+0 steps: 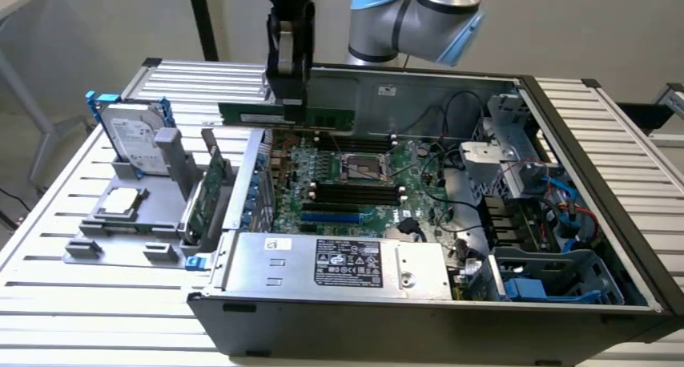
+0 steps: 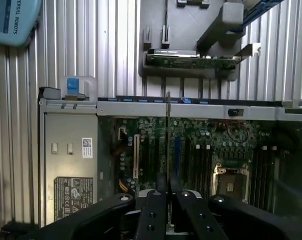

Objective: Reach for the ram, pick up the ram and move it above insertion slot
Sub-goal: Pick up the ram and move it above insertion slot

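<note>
Ram [image 1: 287, 114] hangs in my gripper [image 1: 291, 101], a long thin green stick held level above the open computer case [image 1: 428, 311], near its rear wall. My fingers [image 1: 280, 82] are pinched narrow on its upper edge, roughly at mid-length, so a stretch of board sticks out to either side of them in the exterior view. From the wrist view I see the stick edge-on, a thin dark line [image 2: 168, 135] running away from my fingertips [image 2: 155, 200] over the motherboard [image 2: 200, 150]. Under it lie the black memory slots [image 1: 348, 192] beside the processor socket [image 1: 361, 167]; the ram is clear above them and touching nothing but me. Whether it sits exactly over one slot I cannot quite tell from this angle. Off to the exterior view's left, on the slatted table [image 1: 64, 303], a grey holder [image 1: 128, 223] carries a hard drive [image 1: 134, 139] standing upright and a lower green expansion card [image 1: 214, 191].
</note>
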Tool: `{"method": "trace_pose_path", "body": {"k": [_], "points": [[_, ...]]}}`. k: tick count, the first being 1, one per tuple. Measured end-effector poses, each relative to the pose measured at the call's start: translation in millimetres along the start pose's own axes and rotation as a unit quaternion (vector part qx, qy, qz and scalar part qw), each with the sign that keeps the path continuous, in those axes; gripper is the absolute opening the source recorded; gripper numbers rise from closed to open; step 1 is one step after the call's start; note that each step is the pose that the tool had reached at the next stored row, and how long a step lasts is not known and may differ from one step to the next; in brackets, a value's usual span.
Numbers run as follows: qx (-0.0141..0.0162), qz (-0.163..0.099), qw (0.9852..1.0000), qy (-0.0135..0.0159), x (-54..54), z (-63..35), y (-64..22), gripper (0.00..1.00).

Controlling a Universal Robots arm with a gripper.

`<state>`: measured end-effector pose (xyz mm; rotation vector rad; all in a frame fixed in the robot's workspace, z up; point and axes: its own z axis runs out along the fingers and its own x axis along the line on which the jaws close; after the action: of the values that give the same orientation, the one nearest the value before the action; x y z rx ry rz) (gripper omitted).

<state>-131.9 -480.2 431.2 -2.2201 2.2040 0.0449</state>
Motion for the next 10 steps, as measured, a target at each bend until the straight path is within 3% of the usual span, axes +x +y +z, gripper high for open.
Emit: {"method": "trace_pose_path", "body": {"k": [10], "points": [[0.0,0.0,1.0,0.0034,-30.8,13.0,-33.1,0.13]]}}
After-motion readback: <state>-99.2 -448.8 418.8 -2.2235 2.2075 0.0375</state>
